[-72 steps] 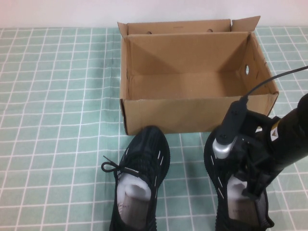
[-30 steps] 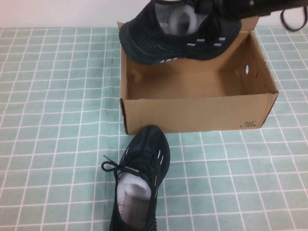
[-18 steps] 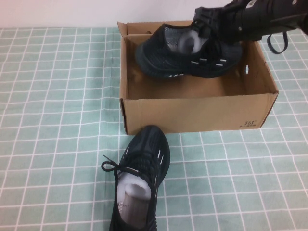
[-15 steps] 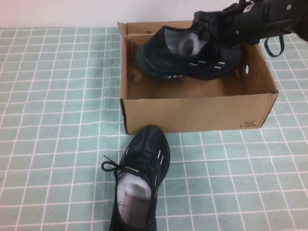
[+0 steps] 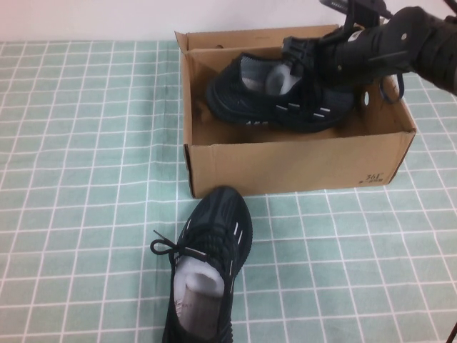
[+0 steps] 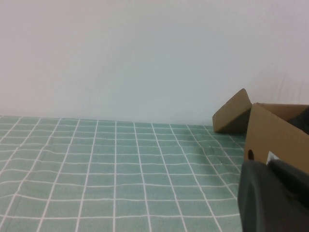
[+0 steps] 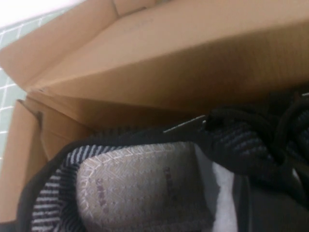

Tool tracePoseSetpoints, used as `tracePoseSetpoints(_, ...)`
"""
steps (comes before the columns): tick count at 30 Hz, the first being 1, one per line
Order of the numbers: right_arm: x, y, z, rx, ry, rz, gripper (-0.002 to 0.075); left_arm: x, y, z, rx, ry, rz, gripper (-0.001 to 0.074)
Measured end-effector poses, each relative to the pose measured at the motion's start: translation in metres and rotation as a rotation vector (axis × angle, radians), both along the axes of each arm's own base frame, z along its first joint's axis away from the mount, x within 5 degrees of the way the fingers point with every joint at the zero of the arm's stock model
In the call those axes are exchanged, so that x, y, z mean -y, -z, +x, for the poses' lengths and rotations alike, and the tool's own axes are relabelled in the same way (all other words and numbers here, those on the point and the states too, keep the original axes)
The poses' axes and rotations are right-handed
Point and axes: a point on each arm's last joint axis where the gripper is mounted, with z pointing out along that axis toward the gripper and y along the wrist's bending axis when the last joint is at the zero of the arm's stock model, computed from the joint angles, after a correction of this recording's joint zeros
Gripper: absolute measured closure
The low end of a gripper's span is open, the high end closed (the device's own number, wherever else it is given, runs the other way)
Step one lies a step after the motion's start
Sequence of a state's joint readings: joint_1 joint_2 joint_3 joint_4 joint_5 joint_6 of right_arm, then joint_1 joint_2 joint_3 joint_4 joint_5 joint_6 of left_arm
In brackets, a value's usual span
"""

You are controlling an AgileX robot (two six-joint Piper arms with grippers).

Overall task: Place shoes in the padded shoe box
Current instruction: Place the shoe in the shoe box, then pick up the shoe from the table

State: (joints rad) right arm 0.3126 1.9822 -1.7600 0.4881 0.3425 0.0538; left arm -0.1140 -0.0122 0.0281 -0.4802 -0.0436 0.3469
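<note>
The brown cardboard shoe box (image 5: 300, 161) stands open at the far middle of the table. One black sneaker (image 5: 264, 100) lies on its side inside it, toe to the right, opening facing me. My right gripper (image 5: 314, 61) is shut on this sneaker at its laces and tongue, reaching in from the right. In the right wrist view the sneaker's insole (image 7: 140, 188) and the box wall (image 7: 169, 72) fill the picture. The other black sneaker (image 5: 207, 264) stands on the cloth in front of the box, toe toward it. My left gripper (image 6: 275, 198) shows only in the left wrist view, beside the box's left wall (image 6: 275, 135).
A green checked tablecloth (image 5: 86, 179) covers the table. The box's back flaps (image 5: 257, 37) stand up against the white wall. Open cloth lies to the left and the front right of the box.
My right gripper has carried the sneaker from the table up over the box and down into it. The box has shifted slightly to the right. The other sneaker has not moved.
</note>
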Motion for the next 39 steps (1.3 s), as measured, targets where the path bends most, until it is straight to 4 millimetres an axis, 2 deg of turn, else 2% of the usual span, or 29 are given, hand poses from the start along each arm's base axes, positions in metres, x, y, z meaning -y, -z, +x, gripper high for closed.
tracePoseSetpoints(4, 0.000, 0.000, 0.001, 0.021, -0.009, -0.031, 0.0687, 0.000, 0.000, 0.000, 0.000, 0.000, 0.000, 0.0739)
tracePoseSetpoints(7, 0.001, -0.004, -0.001, 0.041, -0.020, -0.050, 0.0575, 0.000, 0.000, 0.000, 0.000, 0.000, 0.000, 0.0739)
tracePoseSetpoints(10, 0.002, -0.012, -0.005, 0.071, -0.045, -0.088, 0.0508, 0.000, 0.000, 0.000, 0.000, 0.000, 0.000, 0.0739)
tracePoseSetpoints(15, 0.005, -0.036, -0.016, 0.136, -0.065, -0.114, 0.0507, 0.000, 0.000, 0.000, 0.000, 0.000, 0.000, 0.0739)
tracePoseSetpoints(19, 0.009, -0.062, -0.033, 0.183, -0.106, -0.147, 0.0514, 0.000, 0.000, 0.000, 0.000, 0.000, 0.000, 0.0739)
tracePoseSetpoints(23, 0.013, -0.093, -0.060, 0.228, -0.182, -0.207, 0.0551, 0.000, 0.000, 0.000, 0.000, 0.000, 0.000, 0.0739)
tracePoseSetpoints(28, 0.026, -0.134, -0.108, 0.294, -0.282, -0.358, 0.0722, 0.000, 0.000, 0.000, 0.000, 0.000, 0.000, 0.0739)
tracePoseSetpoints(29, 0.031, -0.143, -0.118, 0.309, -0.281, -0.392, 0.0734, 0.000, 0.000, 0.000, 0.000, 0.000, 0.000, 0.0739)
tracePoseSetpoints(34, 0.059, -0.183, -0.172, 0.341, -0.204, -0.500, 0.0729, 0.000, 0.000, 0.000, 0.000, 0.000, -0.004, 0.0739)
tracePoseSetpoints(38, 0.082, -0.202, -0.217, 0.407, -0.092, -0.509, 0.0729, 0.000, 0.000, 0.000, -0.003, 0.004, -0.035, 0.0739)
tracePoseSetpoints(39, 0.089, -0.205, -0.234, 0.439, -0.069, -0.509, 0.0729, 0.000, 0.000, 0.000, -0.004, 0.004, -0.039, 0.0739)
